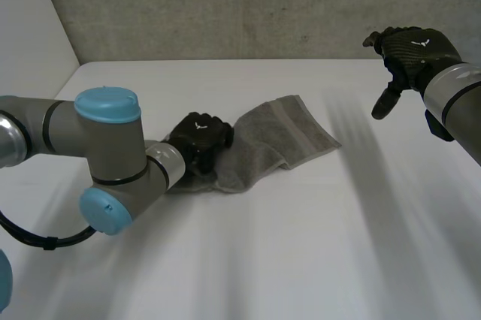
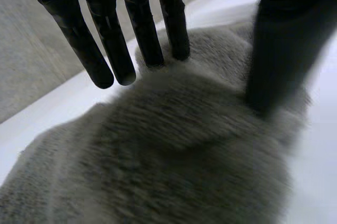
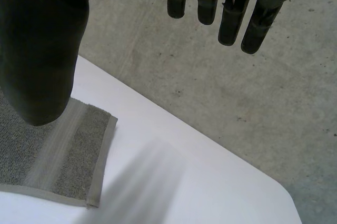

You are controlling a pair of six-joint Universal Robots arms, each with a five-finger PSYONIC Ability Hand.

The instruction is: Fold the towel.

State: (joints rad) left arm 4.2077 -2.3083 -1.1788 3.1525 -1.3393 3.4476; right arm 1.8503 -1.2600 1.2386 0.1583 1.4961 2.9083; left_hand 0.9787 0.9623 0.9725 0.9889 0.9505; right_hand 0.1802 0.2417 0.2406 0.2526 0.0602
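Note:
The grey towel (image 1: 278, 136) lies as a folded strip slanting across the middle of the white table (image 1: 301, 260). My left hand (image 1: 199, 140) sits on its near left end. In the left wrist view a hump of towel (image 2: 184, 155) rises between its straight fingers (image 2: 142, 24) and its thumb (image 2: 279, 50), which dig into the cloth from both sides. My right hand (image 1: 413, 49) hangs high above the table's far right, open, well clear of the towel. In the right wrist view the towel's far end (image 3: 68, 155) with its woven band lies below the thumb (image 3: 37, 50).
A grey concrete wall (image 1: 225, 4) stands behind the table's far edge. The table's far right corner (image 3: 253, 182) is in the right wrist view, with the concrete wall beyond it. My left arm (image 1: 105, 155) reaches in low over the table's left side.

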